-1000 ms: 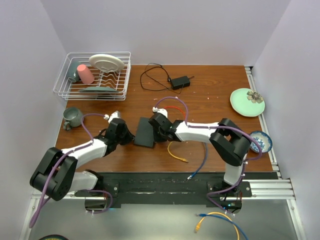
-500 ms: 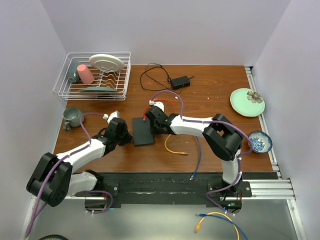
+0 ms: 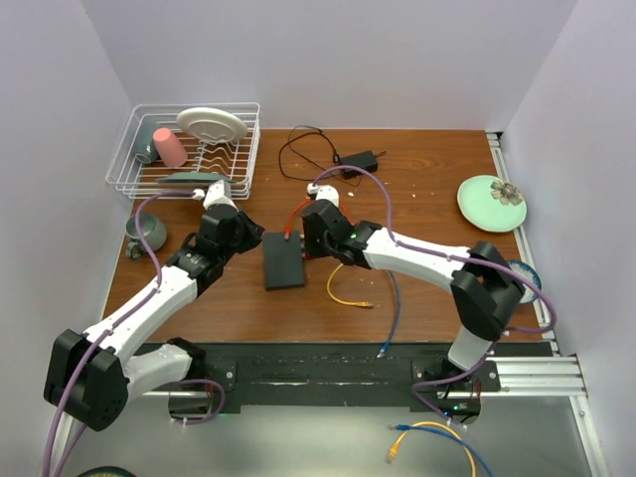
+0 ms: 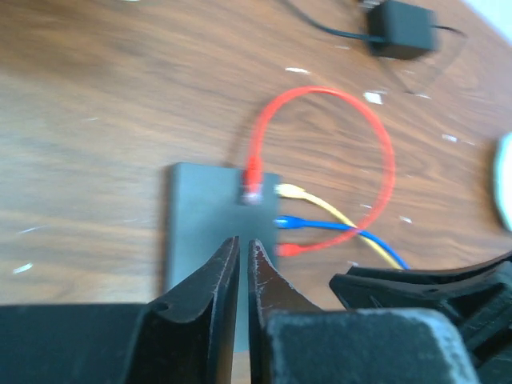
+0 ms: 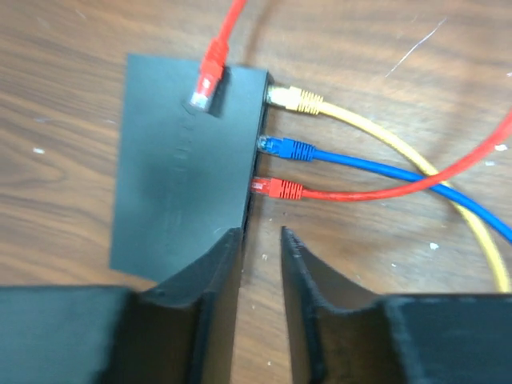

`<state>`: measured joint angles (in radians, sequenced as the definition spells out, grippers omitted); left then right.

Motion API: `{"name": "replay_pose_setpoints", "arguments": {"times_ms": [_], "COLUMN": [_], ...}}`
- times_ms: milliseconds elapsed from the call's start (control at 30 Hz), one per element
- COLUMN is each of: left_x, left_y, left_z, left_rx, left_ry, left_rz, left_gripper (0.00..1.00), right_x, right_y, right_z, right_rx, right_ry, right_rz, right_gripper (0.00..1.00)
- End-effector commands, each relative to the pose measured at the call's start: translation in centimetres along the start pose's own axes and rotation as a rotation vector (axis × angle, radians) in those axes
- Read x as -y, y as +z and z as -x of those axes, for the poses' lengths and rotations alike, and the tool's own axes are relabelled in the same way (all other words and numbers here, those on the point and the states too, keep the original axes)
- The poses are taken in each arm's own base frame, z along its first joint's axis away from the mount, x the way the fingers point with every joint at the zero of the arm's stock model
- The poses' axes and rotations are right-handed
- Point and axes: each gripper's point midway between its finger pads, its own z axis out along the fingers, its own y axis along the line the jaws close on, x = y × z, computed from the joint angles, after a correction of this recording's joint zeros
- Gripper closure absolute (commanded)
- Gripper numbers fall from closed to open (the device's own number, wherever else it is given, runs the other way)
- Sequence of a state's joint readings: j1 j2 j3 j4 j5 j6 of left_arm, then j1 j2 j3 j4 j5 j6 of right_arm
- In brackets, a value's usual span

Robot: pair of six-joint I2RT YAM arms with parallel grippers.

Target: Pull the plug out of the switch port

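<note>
The flat black box point(image 3: 283, 263) lies on the wooden table. The switch port row is on its right narrow edge point(image 5: 258, 144), with a yellow plug point(image 5: 293, 98), a blue plug point(image 5: 285, 148) and a red plug point(image 5: 277, 189) in it. The red cable's other plug point(image 5: 206, 77) lies loose on the box top. My left gripper point(image 4: 242, 242) is shut and empty, at the box's far left corner in the top view point(image 3: 244, 238). My right gripper point(image 5: 260, 234) is slightly open and empty over the box's right edge, below the red plug.
A black adapter point(image 3: 358, 159) with thin cord lies at the back. A wire dish rack point(image 3: 184, 149) stands back left, with a grey mug point(image 3: 146, 232) in front of it. A green plate point(image 3: 492, 204) and a blue bowl point(image 3: 524, 280) are at the right. Yellow point(image 3: 350, 298) and blue point(image 3: 394, 316) cables trail forward.
Both arms have moved toward the back of the table and off the box's sides. The box, tilted before, has turned and now lies straight and flat.
</note>
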<state>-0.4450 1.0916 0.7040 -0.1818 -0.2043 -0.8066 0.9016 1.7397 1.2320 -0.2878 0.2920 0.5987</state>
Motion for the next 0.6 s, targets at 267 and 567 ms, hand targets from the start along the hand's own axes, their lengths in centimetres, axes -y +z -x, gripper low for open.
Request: {"name": "replay_pose_setpoints", "arguments": {"times_ms": [267,567], "left_x": [5.6,3.5], "left_y": [0.5,2.2], "left_z": [-7.6,-9.5], "left_rx": [-0.208,-0.258], "left_ry": [-0.123,-0.112], "left_rz": [-0.522,-0.426], "left_gripper": [1.0,1.0], "right_x": [-2.1,-3.4], "right_y": [-0.6,0.7], "right_z": [-0.5,0.0], "right_rx": [0.035,0.046], "right_ry": [0.322,0.465], "right_rz": [0.308,0.425], "right_gripper": [0.47,0.48]}}
